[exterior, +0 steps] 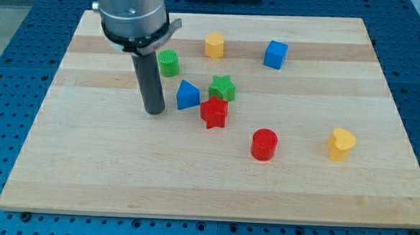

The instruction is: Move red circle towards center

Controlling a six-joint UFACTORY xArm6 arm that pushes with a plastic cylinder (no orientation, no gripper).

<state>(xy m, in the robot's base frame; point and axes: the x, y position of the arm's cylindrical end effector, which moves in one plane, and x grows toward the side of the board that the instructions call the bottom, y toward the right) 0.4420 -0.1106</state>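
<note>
The red circle (264,144) is a short red cylinder on the wooden board (85,168), a little right of and below the board's middle. My tip (154,111) rests on the board well to the view's left of it, just left of the blue triangle (187,95). A red star (214,112) lies between my tip and the red circle.
A green star (223,87) sits above the red star. A green cylinder (169,62) is right of the rod's upper part. A yellow hexagon (214,44) and a blue cube (275,54) are near the top. A yellow heart (341,144) is at the right.
</note>
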